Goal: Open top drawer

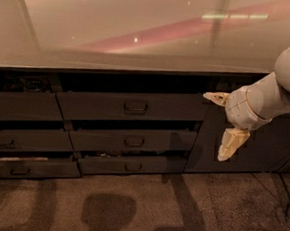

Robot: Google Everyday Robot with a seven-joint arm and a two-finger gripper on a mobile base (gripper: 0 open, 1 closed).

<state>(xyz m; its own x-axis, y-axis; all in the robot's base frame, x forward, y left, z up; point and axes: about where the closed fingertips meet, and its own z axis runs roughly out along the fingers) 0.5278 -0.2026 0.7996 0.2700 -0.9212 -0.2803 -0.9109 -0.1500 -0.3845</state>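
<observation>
Camera view: you've got the pincer point(213, 127) at right, in front of the cabinet, w/ the white arm point(280, 83) coming in from the right edge. Its two cream fingers are spread wide apart and grip nothing. The upper finger point(216, 98) points left and the lower one point(231, 143) hangs down.

The top drawer point(105, 105) sits in the middle stack, directly under the bench point(141, 32) edge, w/ a dark gap above its front. Its small centre handle point(135, 107) is well left of the pincer. The upper fingertip is level w/ the drawer's right end. You can't tell whether it touches.

Below it are a 2nd drawer point(133, 140) and a 3rd drawer point(131, 165), both shallower, each set a bit further right at its left end. A left drawer stack point(23, 107) stands beside them. The dark cabinet door point(267, 152) is behind the lower finger. Shadows fall on the floor point(217, 213).
</observation>
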